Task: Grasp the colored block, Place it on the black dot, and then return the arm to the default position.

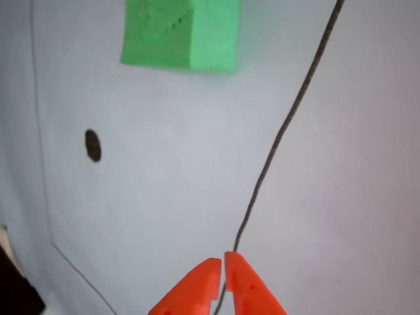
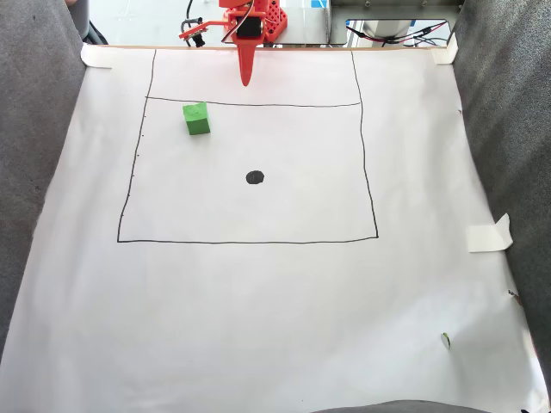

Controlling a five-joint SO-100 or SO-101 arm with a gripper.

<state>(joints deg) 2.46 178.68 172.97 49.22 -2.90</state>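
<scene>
Bright orange plastic arm (image 2: 250, 21) with dark cabling; tapered, pointed claw (image 1: 222, 262), small holes in the bracket behind it.

the green foam cube (image 2: 196, 118) sat flat on the white paper, its rough face showing in the other view (image 1: 177, 33). the black dot (image 2: 255, 177), a small dark oval, lay well apart at its four o'clock.

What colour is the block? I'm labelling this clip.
Bright green; the block shows best in the other view, also small in the fixed view.
</scene>
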